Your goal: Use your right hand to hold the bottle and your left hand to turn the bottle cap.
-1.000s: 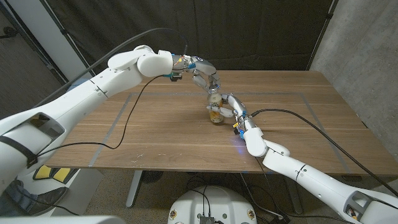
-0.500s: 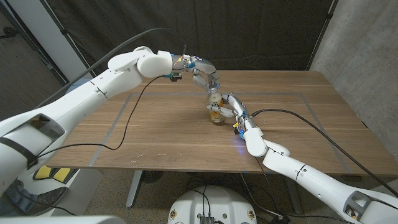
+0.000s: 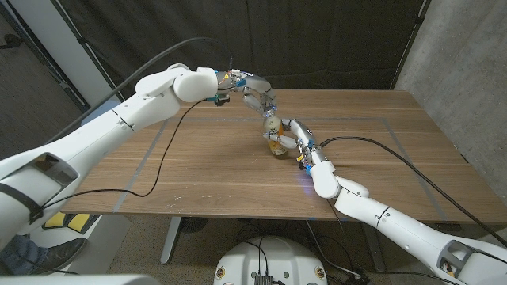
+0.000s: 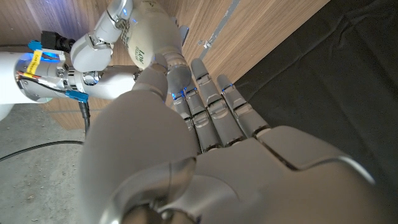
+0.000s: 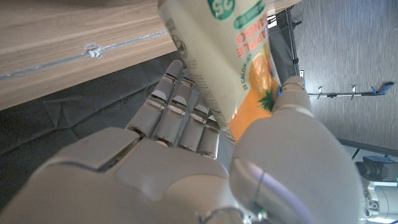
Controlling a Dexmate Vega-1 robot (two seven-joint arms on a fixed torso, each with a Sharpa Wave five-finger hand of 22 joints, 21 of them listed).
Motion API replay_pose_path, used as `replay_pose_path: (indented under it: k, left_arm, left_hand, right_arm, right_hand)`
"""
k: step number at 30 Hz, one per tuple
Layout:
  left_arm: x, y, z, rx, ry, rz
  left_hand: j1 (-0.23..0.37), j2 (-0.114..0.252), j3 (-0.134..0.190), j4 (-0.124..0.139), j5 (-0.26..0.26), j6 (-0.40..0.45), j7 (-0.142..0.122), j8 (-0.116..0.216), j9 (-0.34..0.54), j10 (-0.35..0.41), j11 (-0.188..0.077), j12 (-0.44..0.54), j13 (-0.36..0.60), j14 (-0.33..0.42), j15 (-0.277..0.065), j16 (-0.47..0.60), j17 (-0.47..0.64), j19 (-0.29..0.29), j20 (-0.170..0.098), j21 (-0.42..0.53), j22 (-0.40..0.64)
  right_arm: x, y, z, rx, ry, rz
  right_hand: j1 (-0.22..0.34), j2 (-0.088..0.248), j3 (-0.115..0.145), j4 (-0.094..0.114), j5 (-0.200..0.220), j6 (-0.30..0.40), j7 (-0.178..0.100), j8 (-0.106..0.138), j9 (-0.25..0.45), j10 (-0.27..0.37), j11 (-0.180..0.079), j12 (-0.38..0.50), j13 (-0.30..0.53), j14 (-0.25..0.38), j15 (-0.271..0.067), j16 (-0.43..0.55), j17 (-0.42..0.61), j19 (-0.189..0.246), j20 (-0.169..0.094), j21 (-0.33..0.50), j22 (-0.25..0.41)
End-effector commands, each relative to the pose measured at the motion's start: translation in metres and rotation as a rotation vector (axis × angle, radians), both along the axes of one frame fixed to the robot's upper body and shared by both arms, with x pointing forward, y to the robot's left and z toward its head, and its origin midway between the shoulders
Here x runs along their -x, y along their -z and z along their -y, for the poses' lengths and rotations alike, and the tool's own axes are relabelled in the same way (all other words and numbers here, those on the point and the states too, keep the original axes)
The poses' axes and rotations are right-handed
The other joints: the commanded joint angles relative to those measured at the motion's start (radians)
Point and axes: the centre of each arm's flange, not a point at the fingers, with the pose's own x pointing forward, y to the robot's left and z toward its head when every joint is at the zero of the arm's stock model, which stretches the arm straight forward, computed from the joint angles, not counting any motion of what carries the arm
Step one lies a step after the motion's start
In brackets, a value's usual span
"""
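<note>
The wooden tabletop (image 3: 198, 170) carried the work near its middle, toward the far side, where we saw both arms meet. Our right hand (image 3: 291, 136) came in from the near right and wrapped the bottle (image 3: 276, 145), fingers behind it and thumb across the orange label, as the right wrist view showed; we judged this grasp was there to brace the bottle upright against the twist. The bottle stood on the tabletop, its base touching the wood. Our left hand (image 3: 261, 100) reached down from the far left onto the bottle's top, fingers curled around the cap (image 3: 271, 123) from above, so the turning could run about the bottle's own axis. In the left wrist view the fingers (image 4: 208, 106) closed against the bottle's neck; we took the cap as grasped, though the cap itself was mostly hidden.
</note>
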Motion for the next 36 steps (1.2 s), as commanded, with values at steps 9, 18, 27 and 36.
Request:
replay_pose_path:
  k: [9,18,27,36]
  left_arm:
    - [-0.019,0.005,-0.016,0.204,-0.114,-0.157]
    - [-0.025,0.003,-0.017,0.251,-0.110,-0.202]
    - [-0.036,-0.002,-0.022,0.359,-0.123,-0.306]
    - [-0.048,-0.006,-0.030,0.489,-0.128,-0.431]
  left_hand:
    - [0.001,-0.005,0.024,0.024,0.005,0.050,0.054,-0.004,0.001,0.038,-0.017,0.000,0.009,0.021,-0.011,-0.007,-0.002,0.015,-0.049,0.002,0.003]
    - [-0.002,-0.005,0.026,0.027,0.005,0.039,0.062,-0.011,0.003,0.030,-0.008,-0.007,0.014,0.018,-0.005,-0.015,-0.001,0.014,-0.038,-0.002,0.003]
    - [-0.001,-0.005,0.029,0.026,0.006,0.033,0.066,-0.014,0.006,0.027,-0.002,-0.010,0.016,0.025,-0.003,-0.015,-0.001,0.019,-0.036,-0.003,0.003]
    - [-0.002,-0.008,0.031,0.027,0.006,0.025,0.077,-0.018,0.011,0.023,0.010,-0.013,0.021,0.031,-0.001,-0.017,-0.001,0.028,-0.031,-0.003,0.003]
  right_arm:
    - [0.011,-0.009,0.005,0.058,0.043,0.125]
    - [0.014,-0.008,0.009,0.034,0.035,0.168]
    - [0.016,-0.009,0.013,0.008,0.021,0.194]
    - [0.016,-0.008,0.016,-0.019,-0.003,0.210]
  right_hand:
    - [0.082,0.094,0.008,0.000,0.004,0.050,-0.045,0.001,0.001,0.026,-0.016,0.000,0.003,0.002,-0.129,0.000,0.002,0.000,-0.098,-0.001,0.005]
    - [0.096,0.103,0.014,-0.005,0.004,0.086,-0.052,0.009,0.001,0.058,-0.023,0.006,0.003,0.019,-0.131,0.005,0.002,0.013,-0.107,0.004,0.005]
    - [0.102,0.107,0.015,-0.006,0.004,0.104,-0.050,0.012,0.003,0.077,-0.017,0.009,0.003,0.040,-0.131,0.010,0.003,0.024,-0.110,0.007,0.005]
    - [0.103,0.113,0.016,-0.005,0.003,0.123,-0.051,0.018,0.009,0.109,-0.012,0.016,0.004,0.063,-0.131,0.015,0.004,0.041,-0.113,0.013,0.005]
